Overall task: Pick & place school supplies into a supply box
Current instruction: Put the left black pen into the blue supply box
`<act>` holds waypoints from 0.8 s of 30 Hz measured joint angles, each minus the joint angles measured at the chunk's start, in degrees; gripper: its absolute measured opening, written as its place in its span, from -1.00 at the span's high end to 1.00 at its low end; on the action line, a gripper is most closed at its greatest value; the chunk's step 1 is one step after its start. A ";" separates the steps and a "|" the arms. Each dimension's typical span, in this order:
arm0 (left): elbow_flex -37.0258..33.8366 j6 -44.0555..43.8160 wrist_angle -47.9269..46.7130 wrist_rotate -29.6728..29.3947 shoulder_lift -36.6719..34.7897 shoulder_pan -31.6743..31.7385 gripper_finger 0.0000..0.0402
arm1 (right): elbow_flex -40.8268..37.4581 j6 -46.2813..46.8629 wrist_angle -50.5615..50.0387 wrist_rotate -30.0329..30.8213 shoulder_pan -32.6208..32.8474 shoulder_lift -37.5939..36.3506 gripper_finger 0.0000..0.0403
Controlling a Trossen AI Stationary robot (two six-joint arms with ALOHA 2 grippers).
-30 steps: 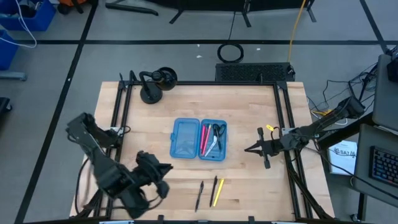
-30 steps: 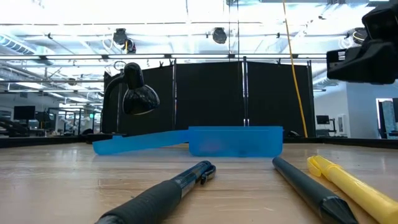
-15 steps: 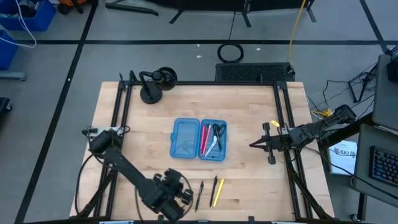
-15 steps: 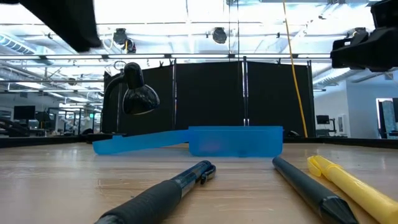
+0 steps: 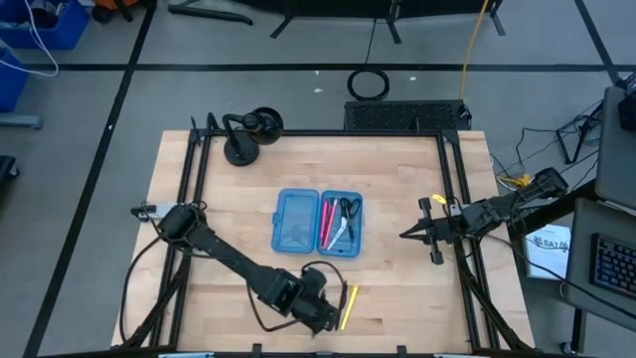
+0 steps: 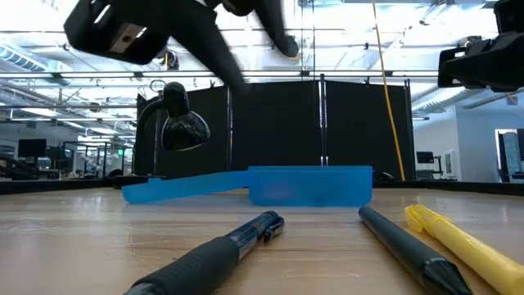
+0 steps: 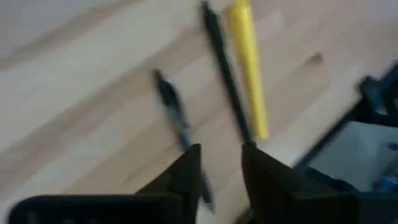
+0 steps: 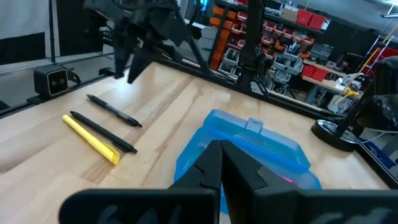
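The blue supply box [image 5: 318, 221] lies open mid-table, flat on both halves. Its right half holds pink pens [image 5: 326, 223] and the black-handled scissors [image 5: 345, 219]. Three supplies lie flat near the table's near edge: a black pen [image 7: 177, 118], a thin dark pen [image 7: 224, 81] and a yellow one [image 7: 249, 68]. My left gripper [image 7: 221, 171] hovers open just above them, partly covering the black pen from overhead [image 5: 318, 310]. My right gripper [image 5: 405, 236] is shut, in the air to the right of the box.
A black desk lamp [image 5: 243, 134] stands at the far left corner of the table. Black frame rails run along the left [image 5: 189, 199] and right [image 5: 457, 199] table edges. Bare wood lies between the box and the loose pens [image 5: 298, 273].
My left arm has swung fast from the table's near left corner toward the right along the near edge and now reaches out over the loose pens. The box and the pens have stayed put, and my right arm has moved a little.
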 joint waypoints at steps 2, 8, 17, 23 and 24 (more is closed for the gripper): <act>0.00 -0.59 1.20 1.92 0.00 -0.01 0.26 | 0.00 -0.28 -0.04 0.00 0.00 0.00 1.00; 0.00 -8.97 -0.66 7.95 0.00 -0.93 -0.05 | 0.00 -0.59 -0.06 0.00 0.00 0.00 1.00; 1.03 -15.18 1.74 10.38 1.86 -2.55 -0.09 | 0.00 -0.53 -0.02 0.00 0.00 0.00 1.00; 3.95 -7.39 0.98 13.76 7.66 0.47 -0.02 | -0.02 -0.42 0.35 0.07 0.00 0.24 1.00; 4.26 -6.67 0.63 14.27 8.20 0.93 -0.01 | -0.06 -0.38 0.38 0.07 0.00 0.26 1.00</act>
